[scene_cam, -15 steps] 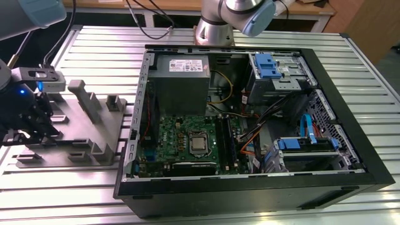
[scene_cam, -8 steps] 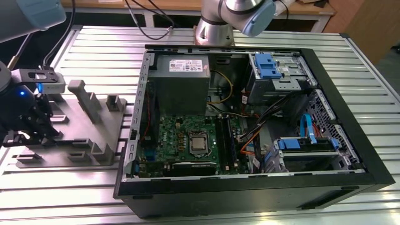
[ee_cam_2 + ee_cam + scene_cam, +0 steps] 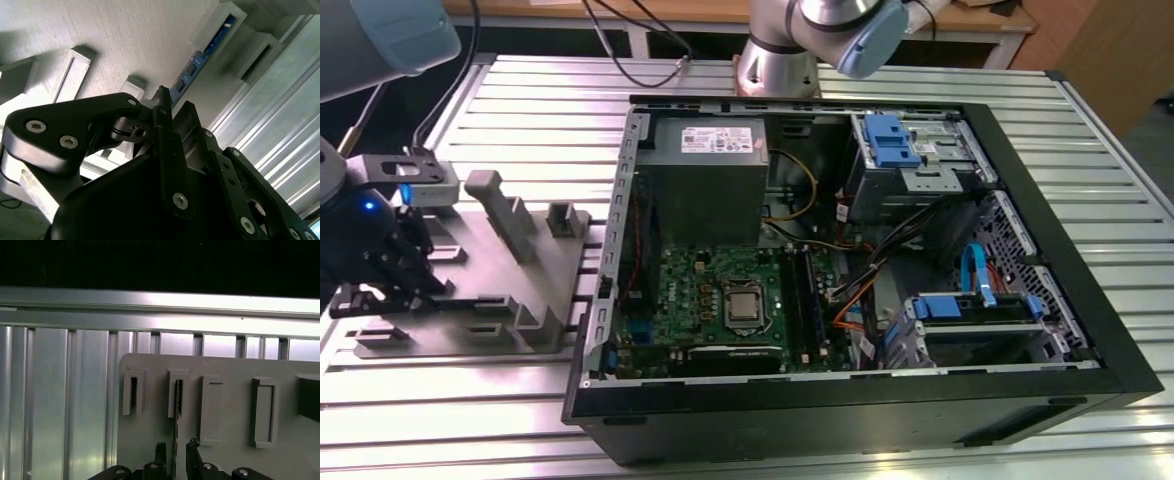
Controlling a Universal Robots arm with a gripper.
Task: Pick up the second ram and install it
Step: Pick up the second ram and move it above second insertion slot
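- Claw (image 3: 176, 447) open: in the first wrist view we see its two fingertips (image 3: 161, 450) apart, one on each side of the second ram (image 3: 176, 427), with a thin gap on both sides.
- Second wrist view: the claw (image 3: 175, 100) sits low over the same stick, its black fingers (image 3: 165, 130) at one end of it.
- The second ram (image 3: 197, 62) stands on its long edge in a narrow slot of the grey tray (image 3: 125, 40). It is dark, with chips along its face.
- We cannot tell whether the pads touch the stick yet.
- The grey tray (image 3: 235, 365) has a row of raised rectangular holders. The ram's holder is second in that row.
- Exterior view: the claw (image 3: 380, 295) hangs over the tray (image 3: 494, 300), at 9 o'clock from the computer case (image 3: 854, 405).
- Tray and case both lie on the ribbed metal tabletop (image 3: 520, 90), just beside each other.
- The case lies open, with the green motherboard (image 3: 707, 290) inside and the CPU socket (image 3: 744, 305) near its middle.
- A grey power supply (image 3: 707, 170) sits at 12 o'clock from the motherboard.
- The arm's base (image 3: 781, 50) stands at 12 o'clock from the case.
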